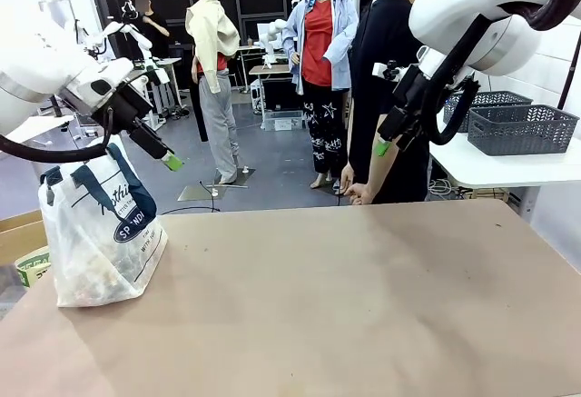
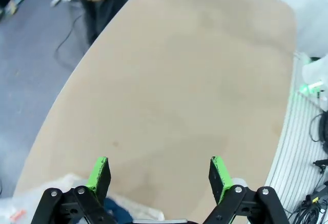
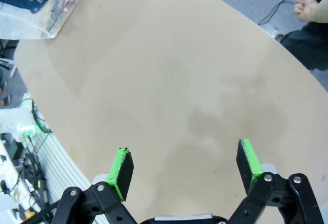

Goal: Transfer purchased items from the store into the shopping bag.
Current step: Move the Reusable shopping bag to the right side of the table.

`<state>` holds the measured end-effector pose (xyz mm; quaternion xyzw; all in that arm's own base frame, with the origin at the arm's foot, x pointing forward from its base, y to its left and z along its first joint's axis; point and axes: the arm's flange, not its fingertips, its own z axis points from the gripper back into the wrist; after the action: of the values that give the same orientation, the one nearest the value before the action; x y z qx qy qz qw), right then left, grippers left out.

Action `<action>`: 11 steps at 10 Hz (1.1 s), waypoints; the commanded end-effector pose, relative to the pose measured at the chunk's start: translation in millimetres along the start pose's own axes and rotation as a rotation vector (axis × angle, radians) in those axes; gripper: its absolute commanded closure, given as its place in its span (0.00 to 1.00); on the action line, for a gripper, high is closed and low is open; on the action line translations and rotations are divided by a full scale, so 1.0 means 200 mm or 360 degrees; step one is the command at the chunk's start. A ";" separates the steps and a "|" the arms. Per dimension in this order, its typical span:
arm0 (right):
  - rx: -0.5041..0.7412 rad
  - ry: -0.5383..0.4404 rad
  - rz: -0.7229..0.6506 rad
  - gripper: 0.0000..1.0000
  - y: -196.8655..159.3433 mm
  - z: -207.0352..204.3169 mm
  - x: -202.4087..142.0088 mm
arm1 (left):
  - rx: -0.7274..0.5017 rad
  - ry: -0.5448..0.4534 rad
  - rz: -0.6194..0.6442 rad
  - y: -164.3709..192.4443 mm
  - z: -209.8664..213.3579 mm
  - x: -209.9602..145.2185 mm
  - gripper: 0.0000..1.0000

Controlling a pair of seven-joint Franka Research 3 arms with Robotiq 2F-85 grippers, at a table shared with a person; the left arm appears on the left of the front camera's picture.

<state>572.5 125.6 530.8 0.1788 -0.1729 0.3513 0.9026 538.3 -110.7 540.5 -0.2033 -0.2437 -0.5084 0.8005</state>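
The left gripper (image 1: 172,162) hangs in the air with its 2 green-padded fingers (image 2: 98,175) spread wide and nothing between them. Directly below it, and a little back toward its own arm, stands the shopping bag (image 1: 102,233), upright on the brown table (image 1: 345,297) near the table's left edge, its navy handles reaching up close to the fingertips. Pale and yellowish packed goods show dimly through the plastic in its lower part, too blurred to tell apart. In the left wrist view a bit of the bag's whitish plastic and navy strap lies just under the fingers.

The right gripper (image 1: 382,148) is also held high, jaws wide apart and empty, well apart from the bag across the table. Just beyond it stands a person in black, both hands (image 1: 352,188) low at the far table edge. Behind that gripper, on a white side table, sit 2 dark grey slotted baskets (image 1: 519,127).
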 end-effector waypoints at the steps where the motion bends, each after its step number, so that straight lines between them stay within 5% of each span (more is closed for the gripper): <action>1: -0.0037 0.0014 -0.0008 0.00 0.00 -0.01 0.00 | -0.0131 -0.0067 -0.0037 0.04 -0.01 0.00 0.00; 3: -0.0037 0.0014 -0.0008 0.00 0.00 -0.01 0.00 | -0.0109 -0.0100 -0.0153 -0.01 -0.02 0.04 0.00; 11: -0.0037 0.0014 -0.0008 0.00 0.00 -0.01 0.00 | -0.0110 -0.0078 -0.0103 -0.02 -0.04 0.05 0.00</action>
<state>572.6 125.6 530.8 0.1788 -0.1729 0.3513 0.9026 539.8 -125.9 539.1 -0.2330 -0.2522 -0.5363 0.7710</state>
